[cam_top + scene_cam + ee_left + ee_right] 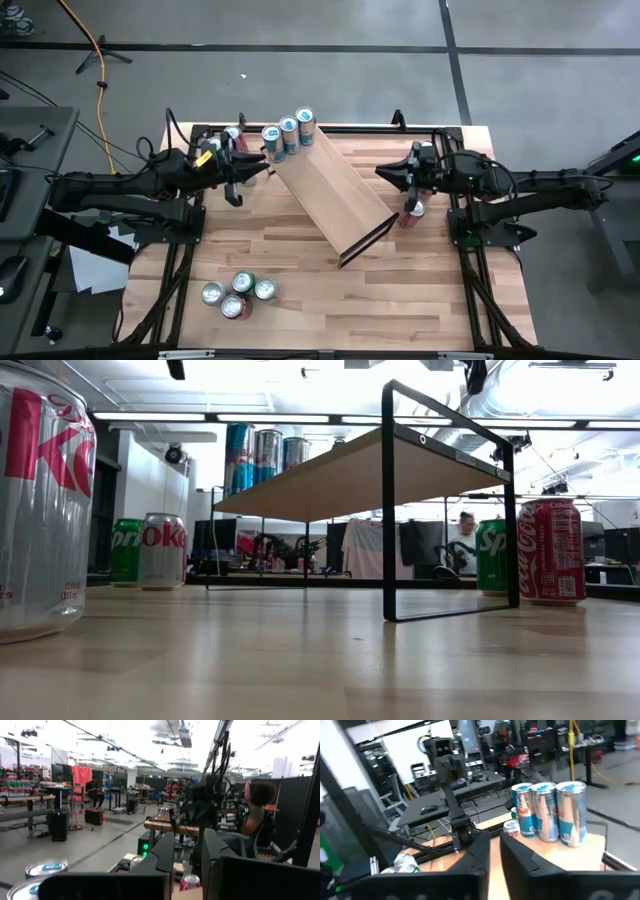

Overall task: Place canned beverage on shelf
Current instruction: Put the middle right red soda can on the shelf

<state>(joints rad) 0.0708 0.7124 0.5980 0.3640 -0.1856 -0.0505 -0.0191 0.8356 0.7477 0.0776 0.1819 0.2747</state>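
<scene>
The shelf (330, 190), a pale-wood plank on a thin black frame, stands slantwise in the middle of the table; it also shows in the low view (350, 470). Three blue-and-silver cans (288, 130) stand upright in a row on its far-left end and also show in the right wrist view (547, 812). My left gripper (258, 172) hovers by the shelf's left side, almost closed and empty (189, 855). My right gripper (383, 172) hovers by the shelf's right side, open by a narrow gap and empty (495, 855).
Several cans (238, 295) stand together near the table's front edge. A red can (412, 212) stands under my right arm, and more cans (232, 135) stand beside my left arm at the back. A person (257, 805) sits beyond the table.
</scene>
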